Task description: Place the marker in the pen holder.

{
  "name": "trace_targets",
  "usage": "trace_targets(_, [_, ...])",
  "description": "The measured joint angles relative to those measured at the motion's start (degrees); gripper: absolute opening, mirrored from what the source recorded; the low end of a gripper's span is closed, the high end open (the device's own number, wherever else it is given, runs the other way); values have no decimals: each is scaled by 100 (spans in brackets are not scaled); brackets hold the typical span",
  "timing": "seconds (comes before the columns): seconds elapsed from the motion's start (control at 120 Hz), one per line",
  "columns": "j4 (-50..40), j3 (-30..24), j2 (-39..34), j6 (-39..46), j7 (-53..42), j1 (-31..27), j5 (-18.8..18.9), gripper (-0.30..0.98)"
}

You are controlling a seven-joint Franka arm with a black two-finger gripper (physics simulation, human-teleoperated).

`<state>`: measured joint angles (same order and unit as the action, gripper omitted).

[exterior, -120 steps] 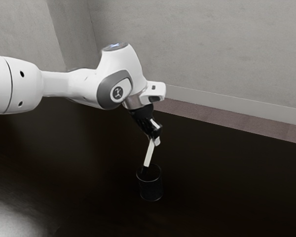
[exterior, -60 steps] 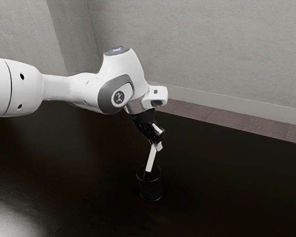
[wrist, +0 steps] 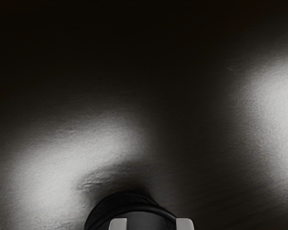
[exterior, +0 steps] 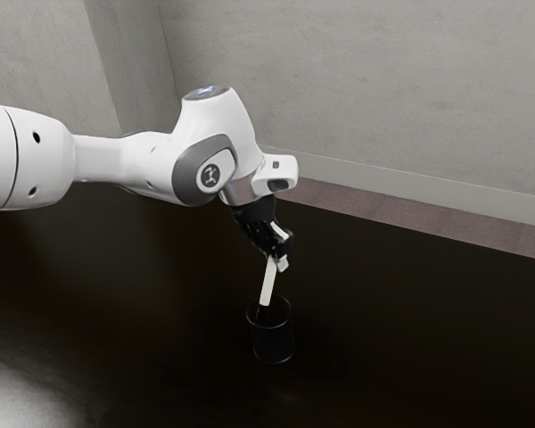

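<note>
And there's twin glare patches (wrist: 53, 177) in the wrist view; gripper (exterior: 277, 260) clamped on a white, dark-tipped marker (exterior: 267, 282), leaning to the exterior view's right!

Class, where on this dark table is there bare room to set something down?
The table is bare from the pen holder toward the exterior view's right, back to the brownish floor strip. Another bare patch lies left of the holder in that view. It is crowded directly above the holder, with marker and tool.
</note>
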<state>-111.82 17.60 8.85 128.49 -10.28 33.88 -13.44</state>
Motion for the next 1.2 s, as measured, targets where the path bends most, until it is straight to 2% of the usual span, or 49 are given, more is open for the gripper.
trace_targets(0.867, [-215, 1, 128, 723, -13, 1, 18, -1])
trace_targets(1.033, [-211, -10, 121, 727, -100, -1, -62, 34])
trace_targets(1.2, [-165, 12, 31, 616, -167, -1, -62, 53])
